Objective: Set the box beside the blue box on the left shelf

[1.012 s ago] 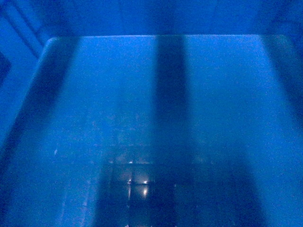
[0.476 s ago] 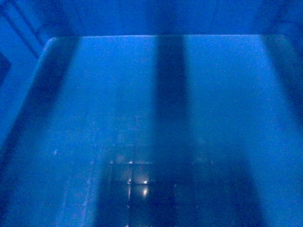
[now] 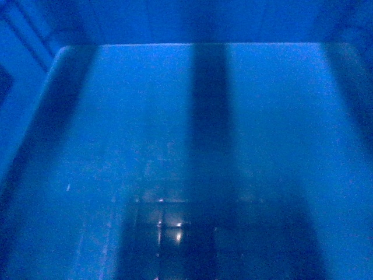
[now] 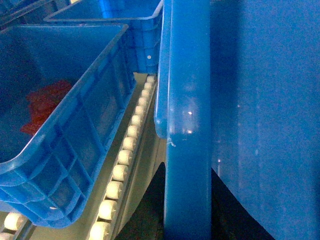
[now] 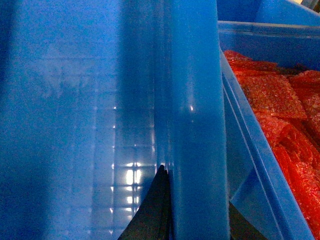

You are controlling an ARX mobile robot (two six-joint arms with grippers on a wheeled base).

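Observation:
The box, bright blue and open-topped, fills the head view; I look down onto its glossy floor, and neither gripper shows there. In the left wrist view my left gripper is shut on the box's thick left rim, one dark finger on each side of it. In the right wrist view my right gripper is shut on the right rim the same way. Left of the held box, another blue box with red contents rests on the shelf's white rollers, a narrow gap between the two.
Further blue crates stand behind that blue box. On the right side, a blue crate full of red packets lies close against the held box's right wall.

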